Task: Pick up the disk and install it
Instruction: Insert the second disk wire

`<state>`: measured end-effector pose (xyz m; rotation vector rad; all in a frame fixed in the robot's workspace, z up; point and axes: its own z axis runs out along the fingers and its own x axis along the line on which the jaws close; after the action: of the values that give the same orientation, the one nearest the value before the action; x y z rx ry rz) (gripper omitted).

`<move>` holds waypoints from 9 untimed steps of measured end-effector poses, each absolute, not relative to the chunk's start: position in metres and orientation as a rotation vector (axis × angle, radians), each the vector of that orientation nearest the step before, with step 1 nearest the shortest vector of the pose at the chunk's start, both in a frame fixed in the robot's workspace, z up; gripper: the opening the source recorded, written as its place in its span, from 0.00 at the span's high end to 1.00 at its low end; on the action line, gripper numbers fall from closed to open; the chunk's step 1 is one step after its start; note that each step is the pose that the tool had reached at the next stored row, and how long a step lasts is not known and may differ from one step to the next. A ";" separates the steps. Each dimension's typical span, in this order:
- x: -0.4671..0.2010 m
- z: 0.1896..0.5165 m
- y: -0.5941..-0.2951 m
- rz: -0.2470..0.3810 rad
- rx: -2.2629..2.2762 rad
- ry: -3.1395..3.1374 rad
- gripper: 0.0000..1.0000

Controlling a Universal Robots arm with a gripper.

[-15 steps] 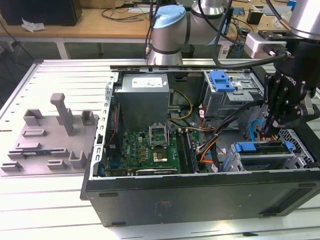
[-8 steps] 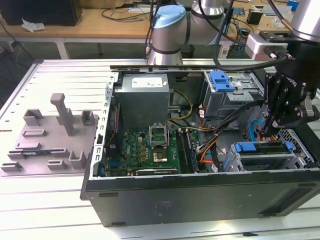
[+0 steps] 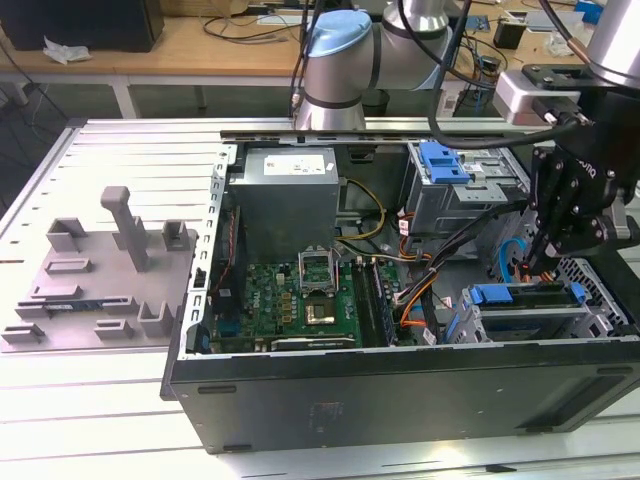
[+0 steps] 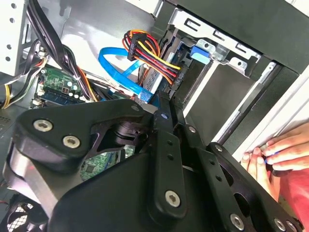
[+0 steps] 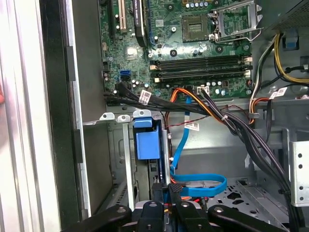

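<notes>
1. Cables are the main risk: the orange-and-black wire bundle (image 5: 193, 104) and the blue flat cable (image 5: 203, 186) lie close to the gripper (image 5: 166, 193) and could catch on it.
2. The claw is clenched.
3. The disk (image 3: 535, 300) sits in its bay inside the computer case (image 3: 400, 385), just below the gripper.
4. A person's hands are beside the case, near the arm; contact is possible.

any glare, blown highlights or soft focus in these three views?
Exterior view: even light, the table slats bright but readable. Second wrist view: the hand looms close and slightly soft; the case wall behind is washed out. First wrist view: the pale strip at the case's edge is overexposed, the motherboard crisp.
</notes>
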<state>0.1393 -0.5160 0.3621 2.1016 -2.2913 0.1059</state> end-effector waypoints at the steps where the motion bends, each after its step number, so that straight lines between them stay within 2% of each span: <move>1: 0.139 0.362 -0.517 0.101 2.104 -2.294 0.84; 9: 0.139 0.362 -0.522 0.079 2.113 -2.304 0.84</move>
<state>0.1393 -0.5223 0.3620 2.1128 -2.3041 0.0789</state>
